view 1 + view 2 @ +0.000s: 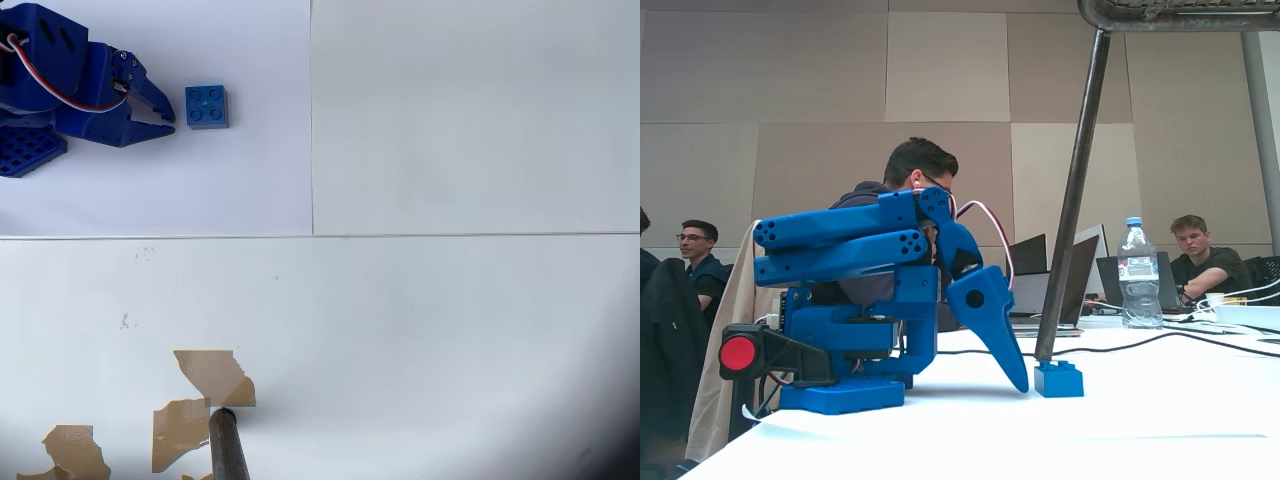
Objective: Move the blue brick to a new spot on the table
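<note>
Blue plastic throughout: one blue brick [206, 106] and one blue arm with its gripper [160, 117] stand on the white table [450, 330]. Counted from overhead — one brick, one gripper, three table panels meeting at thin seams, and about four brown chipped patches [212, 373] far from the brick, toward the lower edge of that view, where one dark metal pole [227, 448] rises beside them.

Relative to the gripper, the brick lies just beyond the fingertips, to their right in the overhead view, apart from them with a narrow strip of bare table between. The jaws are shut, holding nothing, their tips pointing toward the brick. In the fixed view the gripper [1018, 378] slants down with its tip at the tabletop, and the brick [1058, 379] sits just to its right, well in front of the pole [1072, 200].

The brick is small and square, flat on the table, with four round studs on top — much smaller than the arm. Behind the brick in the fixed view stand one water bottle [1137, 274] and several laptops, with four seated persons beyond.
</note>
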You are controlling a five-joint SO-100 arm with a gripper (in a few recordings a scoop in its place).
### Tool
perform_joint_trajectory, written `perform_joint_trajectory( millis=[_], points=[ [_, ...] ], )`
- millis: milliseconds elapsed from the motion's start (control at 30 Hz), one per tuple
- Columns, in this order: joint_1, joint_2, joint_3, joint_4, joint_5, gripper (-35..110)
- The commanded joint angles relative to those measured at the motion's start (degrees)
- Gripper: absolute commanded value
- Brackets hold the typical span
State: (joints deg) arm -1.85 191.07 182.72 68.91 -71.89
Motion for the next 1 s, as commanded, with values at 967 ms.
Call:
perform_joint_trajectory(
  millis=[967],
  points=[
    [-1.14,0.09,1.76,0.62,-2.72,0]
  ],
)
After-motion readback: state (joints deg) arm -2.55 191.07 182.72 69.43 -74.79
